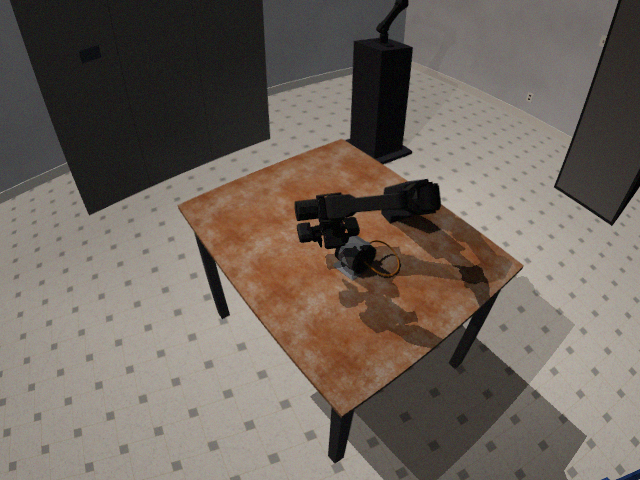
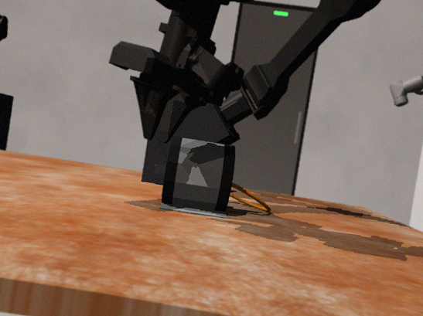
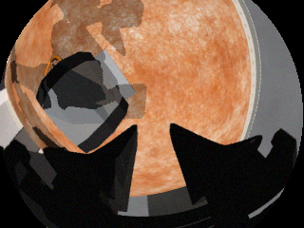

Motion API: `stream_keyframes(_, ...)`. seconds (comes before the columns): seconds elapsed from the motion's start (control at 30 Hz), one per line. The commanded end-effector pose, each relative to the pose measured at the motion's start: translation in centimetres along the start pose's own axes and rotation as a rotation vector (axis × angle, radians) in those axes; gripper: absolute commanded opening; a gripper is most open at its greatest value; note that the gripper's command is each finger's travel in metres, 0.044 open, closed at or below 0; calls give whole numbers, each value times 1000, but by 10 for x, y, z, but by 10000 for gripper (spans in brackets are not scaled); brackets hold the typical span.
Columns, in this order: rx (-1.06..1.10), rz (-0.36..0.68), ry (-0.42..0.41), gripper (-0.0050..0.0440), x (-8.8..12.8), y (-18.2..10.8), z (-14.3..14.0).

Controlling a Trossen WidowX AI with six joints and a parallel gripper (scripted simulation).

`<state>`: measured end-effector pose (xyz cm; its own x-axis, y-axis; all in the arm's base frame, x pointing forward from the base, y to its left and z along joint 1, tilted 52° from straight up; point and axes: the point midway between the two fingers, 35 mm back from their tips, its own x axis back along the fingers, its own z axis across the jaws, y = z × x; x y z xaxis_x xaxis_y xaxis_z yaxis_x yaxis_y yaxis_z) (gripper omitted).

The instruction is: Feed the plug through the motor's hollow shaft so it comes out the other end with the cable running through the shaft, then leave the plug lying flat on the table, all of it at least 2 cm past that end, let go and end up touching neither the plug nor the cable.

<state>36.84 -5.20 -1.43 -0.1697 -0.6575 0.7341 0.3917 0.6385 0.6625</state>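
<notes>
Fingers of the black parallel-jaw gripper (image 1: 325, 244) (image 2: 156, 139) (image 3: 154, 125) stand partly open, gripping nothing, beside the grey-and-black cylindrical motor (image 1: 347, 252) (image 2: 199, 196) (image 3: 71, 116). Locate the unseen plug before closing; pull along the shaft, gently, lest the orange looped cable (image 1: 399, 263) (image 2: 251, 204) (image 3: 55, 57) beyond snag.

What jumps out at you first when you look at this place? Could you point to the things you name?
Probably the bulky black robot arm (image 1: 361, 204) (image 2: 197, 21) reaching over the mottled orange table (image 1: 289, 320) (image 2: 190, 258), its gripper (image 2: 157, 138) (image 3: 153, 127) open above it. Next is the squat grey motor with black ends (image 1: 347, 254) (image 2: 199, 174) (image 3: 78, 95) on that table, and the thin orange cable (image 1: 399, 264) (image 2: 254, 200) (image 3: 56, 57) curving out on one side of it.
</notes>
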Motion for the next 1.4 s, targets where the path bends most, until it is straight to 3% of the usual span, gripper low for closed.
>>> stream_keyframes(0.0, 133, -33, 32, 160, -4, -21, 2)
stream_keyframes(0.17, 241, -72, 61, 160, -10, -38, 10)
stream_keyframes(0.3, 334, -169, 82, 160, -18, -60, 23)
stream_keyframes(0.57, 535, -331, 33, 160, -26, -82, 38)
stream_keyframes(0.8, 539, -336, 31, 160, -27, -81, 39)
stream_keyframes(1.0, 539, -336, 31, 160, -35, -42, 62)
stream_keyframes(1.37, 544, -335, 36, 160, -38, -45, 59)
